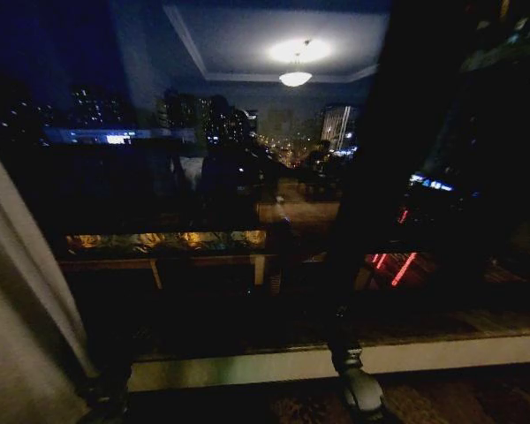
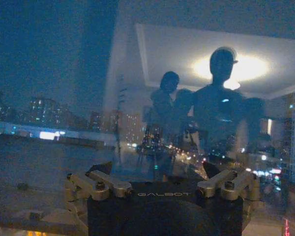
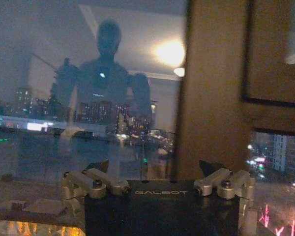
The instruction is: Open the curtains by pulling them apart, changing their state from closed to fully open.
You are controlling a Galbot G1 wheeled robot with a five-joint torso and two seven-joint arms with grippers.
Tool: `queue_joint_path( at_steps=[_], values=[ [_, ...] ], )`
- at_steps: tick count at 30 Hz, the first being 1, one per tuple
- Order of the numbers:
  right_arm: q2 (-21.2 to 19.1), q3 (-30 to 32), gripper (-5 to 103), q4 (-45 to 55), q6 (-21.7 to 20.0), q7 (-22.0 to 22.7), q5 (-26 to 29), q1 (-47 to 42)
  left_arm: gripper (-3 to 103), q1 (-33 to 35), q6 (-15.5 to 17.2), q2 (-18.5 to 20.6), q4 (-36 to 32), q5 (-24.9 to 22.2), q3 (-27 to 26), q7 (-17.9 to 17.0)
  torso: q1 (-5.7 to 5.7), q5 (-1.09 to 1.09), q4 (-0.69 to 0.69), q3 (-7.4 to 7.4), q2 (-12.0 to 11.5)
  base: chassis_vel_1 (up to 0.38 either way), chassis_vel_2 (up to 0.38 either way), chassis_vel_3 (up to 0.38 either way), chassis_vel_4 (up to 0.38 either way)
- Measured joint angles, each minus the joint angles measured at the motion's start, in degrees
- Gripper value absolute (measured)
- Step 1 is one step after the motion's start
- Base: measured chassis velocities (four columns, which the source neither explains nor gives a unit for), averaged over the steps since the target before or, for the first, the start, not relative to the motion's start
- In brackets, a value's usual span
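Note:
A pale off-white curtain hangs bunched at the far left of the head view, overlapping the edge of the dark window glass. My left gripper faces the bare glass; its fingers are spread wide and open, with nothing between them. My right gripper also stands open and empty, facing the glass beside a brown upright. In the head view, a dark shape sits low by the curtain's edge and a dark column ends at another dark shape; I cannot tell if these are my arms.
It is night outside, and the glass reflects the robot and a ceiling lamp. A white sill runs along the window's foot. A dark mass covers the right side of the head view. Beyond the glass is a lit ledge.

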Motion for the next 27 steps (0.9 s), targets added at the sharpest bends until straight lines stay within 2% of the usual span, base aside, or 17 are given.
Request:
queue_joint_path(
  at_steps=[27],
  values=[
    [0.0, 0.0, 100, 0.0, 0.0, 0.0, 0.0, 0.0, 100, 0.0, 0.0, 0.0, 0.0, 0.0, 0.0, 0.0, 0.0, 0.0, 0.0, 0.0, 0.0, -0.36, -0.353, 0.359, 0.355]
  ],
)
